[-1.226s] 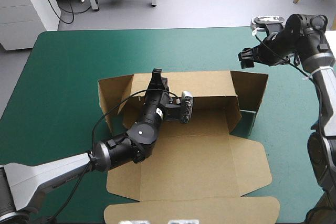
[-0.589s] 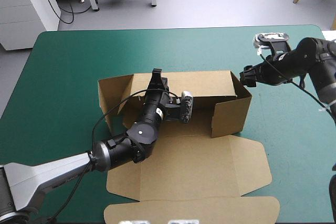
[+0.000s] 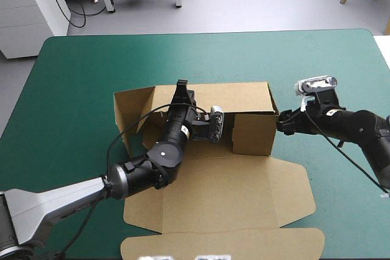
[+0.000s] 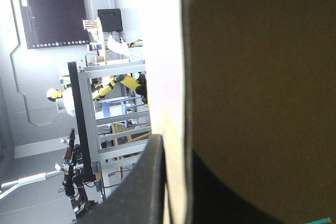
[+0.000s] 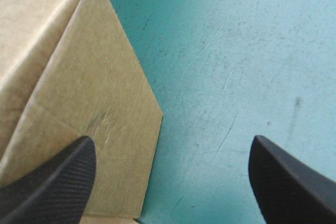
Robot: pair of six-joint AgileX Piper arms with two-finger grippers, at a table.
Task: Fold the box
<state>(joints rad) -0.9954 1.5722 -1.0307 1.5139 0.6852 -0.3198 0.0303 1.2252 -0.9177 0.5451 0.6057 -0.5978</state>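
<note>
The brown box (image 3: 225,178) lies in the middle of the teal-green table, its back wall (image 3: 231,97) raised and its lid flat toward the front edge. My left gripper (image 3: 181,85) is shut on the top edge of that back wall. In the left wrist view the board's edge (image 4: 173,77) runs between the gripper's (image 4: 176,148) black fingers. The right side flap (image 3: 251,133) stands turned inward across the box's right end. My right gripper (image 3: 283,122) is open just outside it. In the right wrist view that flap (image 5: 100,103) sits next to one finger of the gripper (image 5: 171,142).
The flat lid and its tuck strip (image 3: 225,245) reach nearly to the table's front edge. The left side flap (image 3: 131,111) still leans outward. Bare teal-green cover (image 3: 329,71) lies to the right of the box and along the far edge.
My right gripper has come down and toward the box. The right side flap has swung from spread outward to folded inward across the box's right end. The left arm has stayed in place.
</note>
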